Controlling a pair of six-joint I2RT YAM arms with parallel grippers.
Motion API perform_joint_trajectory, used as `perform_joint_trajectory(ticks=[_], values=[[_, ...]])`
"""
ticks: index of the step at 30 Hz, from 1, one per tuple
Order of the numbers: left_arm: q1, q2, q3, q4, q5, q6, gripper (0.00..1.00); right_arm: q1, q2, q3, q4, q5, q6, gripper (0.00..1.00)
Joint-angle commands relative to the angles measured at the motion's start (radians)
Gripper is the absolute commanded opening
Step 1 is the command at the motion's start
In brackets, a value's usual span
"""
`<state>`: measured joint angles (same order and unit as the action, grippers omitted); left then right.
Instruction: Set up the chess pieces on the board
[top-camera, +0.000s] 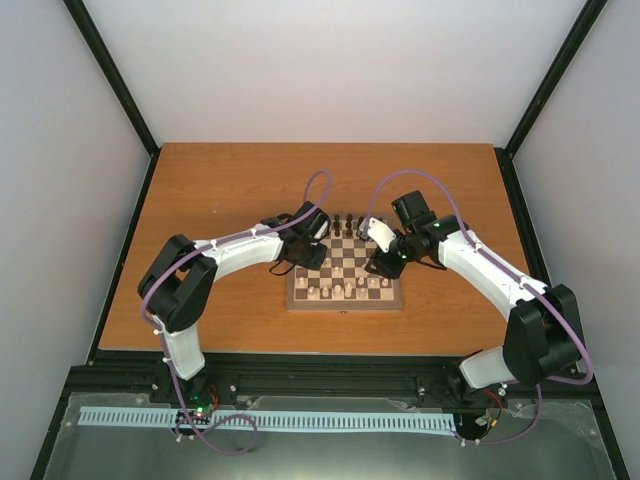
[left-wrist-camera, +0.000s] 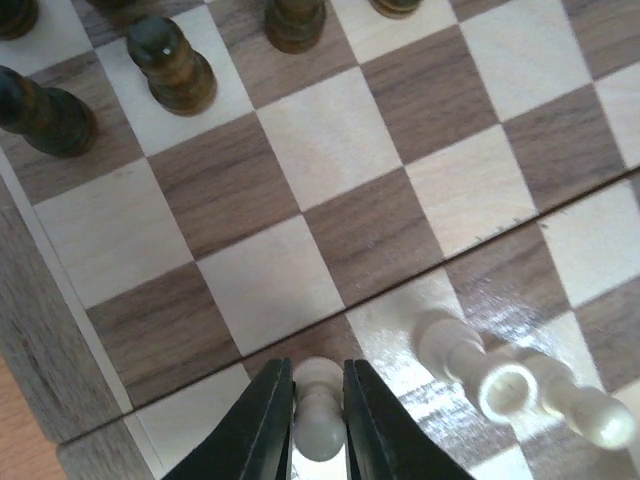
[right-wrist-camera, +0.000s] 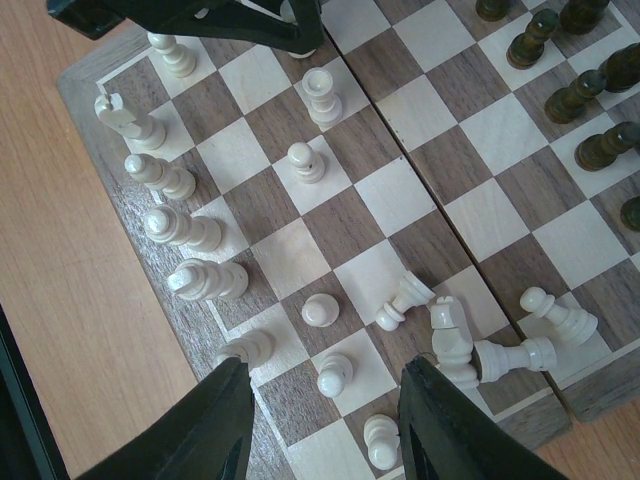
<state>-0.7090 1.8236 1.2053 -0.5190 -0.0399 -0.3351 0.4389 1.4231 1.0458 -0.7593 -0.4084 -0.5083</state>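
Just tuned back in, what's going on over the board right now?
Both arms are working over the chessboard. The left end effector is shut on a cream pawn near the board's edge. The right end effector hangs open above the cream side, gripping nothing. A row of standing cream pieces lines one edge, while several toppled cream pieces lie on their sides near the seam. The dark pieces stand at the opposite side.

White curved shells and black joint housings form the left arm (top-camera: 235, 255) and right arm (top-camera: 480, 265) — a purple cable (top-camera: 307, 188) loops along each. The left end effector (left-wrist-camera: 316, 368) and right end effector (right-wrist-camera: 323, 365) have black, tapered fingers (right-wrist-camera: 215, 430).
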Motion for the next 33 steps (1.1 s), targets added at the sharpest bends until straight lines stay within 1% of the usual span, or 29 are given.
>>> perform_joint_trajectory(ticks=[1, 7, 15, 21, 33], values=[[-0.007, -0.077, -0.014, -0.024, 0.069, 0.02, 0.18, -0.008, 0.0, -0.009, -0.003, -0.021, -0.013, 0.41], [-0.009, -0.133, -0.068, -0.064, 0.144, 0.05, 0.17, -0.008, 0.0, -0.009, -0.005, -0.028, -0.019, 0.41], [-0.022, -0.105, -0.056, -0.107, 0.192, 0.056, 0.17, -0.007, 0.001, -0.009, -0.009, -0.032, -0.021, 0.42], [-0.047, -0.076, -0.04, -0.137, 0.186, 0.068, 0.17, -0.007, 0.003, -0.009, -0.011, -0.032, -0.02, 0.42], [-0.049, -0.069, -0.04, -0.146, 0.138, 0.058, 0.17, -0.007, 0.004, -0.008, -0.014, -0.036, -0.02, 0.42]])
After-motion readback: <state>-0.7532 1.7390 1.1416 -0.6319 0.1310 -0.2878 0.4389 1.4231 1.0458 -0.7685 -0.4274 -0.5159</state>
